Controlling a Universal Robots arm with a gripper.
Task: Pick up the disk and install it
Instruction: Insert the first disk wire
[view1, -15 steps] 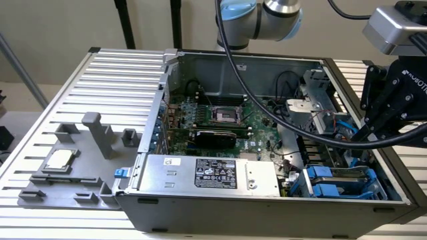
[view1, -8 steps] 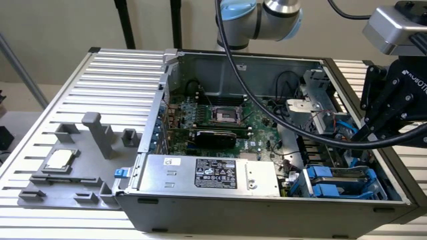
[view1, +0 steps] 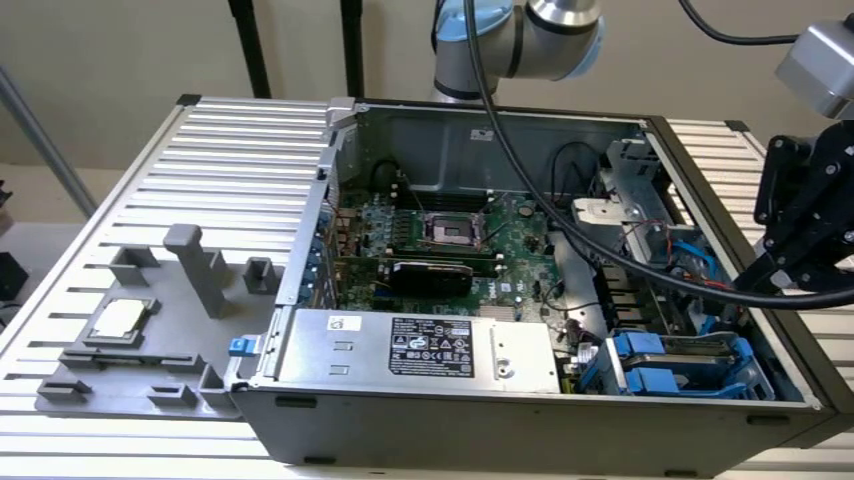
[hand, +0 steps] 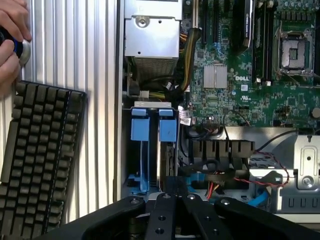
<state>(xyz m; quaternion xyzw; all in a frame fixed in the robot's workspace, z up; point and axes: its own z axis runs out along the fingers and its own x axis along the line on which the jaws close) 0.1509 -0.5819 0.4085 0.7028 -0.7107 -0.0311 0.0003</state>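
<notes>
- Hanging at the right edge of the exterior view, by the right-hand wall of the open computer case (view1: 400, 425): the gripper (view1: 763, 268), pincer closed tight and gripping nothing.
- Sitting in the drive cage at the lower right of the exterior view: the disk (view1: 643, 345), framed in blue, silver-grey body running alongside a second blue carrier (view1: 663, 381).
- Showing in the wrist view with the closed fingertips just beside the disk's end; not telling whether touching or apart.
- Lying across the lower middle of the exterior view, just beside the drive cage: a long silver power supply (view1: 414, 350) with a black-and-white label.
- Filling the middle of the case: the green motherboard (view1: 441, 235), with a thick black cable (view1: 489, 100) crossing above it toward the gripper.
- Resting at the lower left of the exterior view, well apart from the case: a small square silver chip (view1: 118, 320) on a grey fixture tray (view1: 174, 350).
- Appearing in the wrist view beside the case: a black keyboard (hand: 40, 160) on the ribbed table (hand: 95, 60), and a person's hand (hand: 10, 35) near one end of the keyboard.
</notes>
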